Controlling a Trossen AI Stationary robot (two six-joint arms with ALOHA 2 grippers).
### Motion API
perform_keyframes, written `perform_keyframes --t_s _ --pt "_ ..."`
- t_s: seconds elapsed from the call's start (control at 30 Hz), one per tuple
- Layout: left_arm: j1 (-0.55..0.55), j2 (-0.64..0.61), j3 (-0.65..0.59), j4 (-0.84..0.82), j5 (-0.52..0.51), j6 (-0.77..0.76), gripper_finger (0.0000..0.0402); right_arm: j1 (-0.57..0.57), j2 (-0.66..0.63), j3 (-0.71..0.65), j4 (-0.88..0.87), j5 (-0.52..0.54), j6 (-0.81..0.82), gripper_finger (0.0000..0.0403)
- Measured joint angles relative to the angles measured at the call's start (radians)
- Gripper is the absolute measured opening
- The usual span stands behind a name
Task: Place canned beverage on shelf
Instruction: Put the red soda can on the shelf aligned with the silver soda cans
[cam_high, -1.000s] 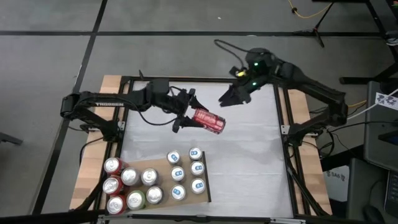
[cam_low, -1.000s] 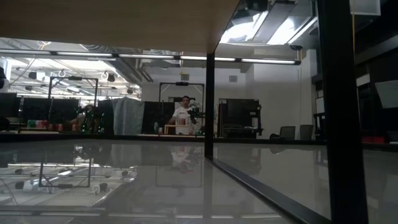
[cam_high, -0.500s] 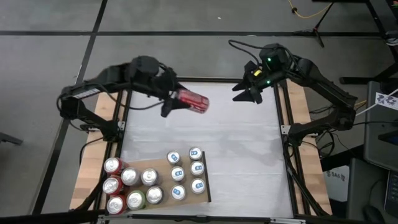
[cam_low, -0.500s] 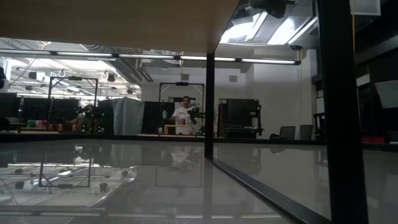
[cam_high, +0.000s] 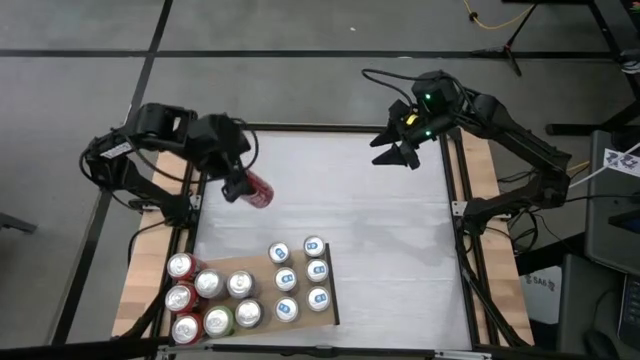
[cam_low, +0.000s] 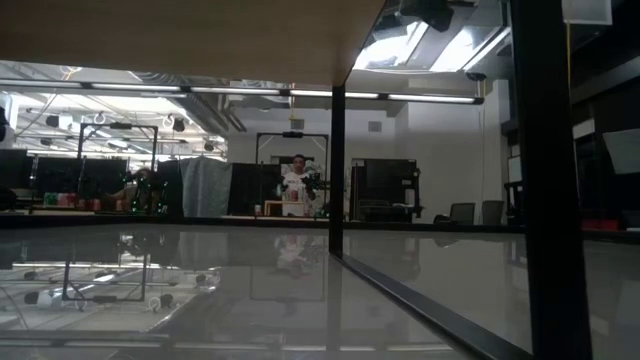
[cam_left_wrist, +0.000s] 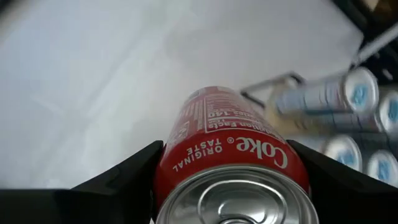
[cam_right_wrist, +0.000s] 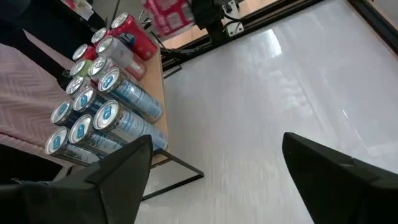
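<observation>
Mid-carry: left gripper (cam_high: 240, 187) clamped on red can (cam_high: 255, 192) above table's left side, right gripper (cam_high: 395, 152) open and idle; next, lower onto shelf (cam_high: 262, 262) upright among cans.

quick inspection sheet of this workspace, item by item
surface: white table, mostly bare.
job's things: red can held tilted by the left tool above the table's left edge; shelf at the near left carries six blue-top cans and seven red, silver and green ones.
clutter: nothing seen.
grippers: left tool shut on the red can; right tool open, empty, over the far right corner.
cables: black cable looped at the right arm; yellow cable on the floor.
surroundings: grey floor; a person far off in the room.
</observation>
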Motion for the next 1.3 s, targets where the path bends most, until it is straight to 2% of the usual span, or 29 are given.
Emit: perform_keyframes --t_s 0.4,0.6,1.1,1.3 --pt "-0.262 0.06 -0.018 0.0 0.006 -0.232 0.028 0.001 0.007 0.0 0.005 0.001 -0.001 0.0347" --pt "-0.358 0.113 -0.019 0.0 0.001 -0.261 0.028 0.001 0.007 0.0 0.007 0.001 -0.001 0.0347" --pt "-0.431 0.206 -0.021 0.0 -0.014 -0.263 0.028 0.001 0.007 0.0 0.007 0.0 -0.001 0.0347" --pt "-0.444 0.207 -0.082 -0.001 -0.025 -0.307 0.028 0.001 0.007 0.0 0.007 0.0 -0.001 0.0347"
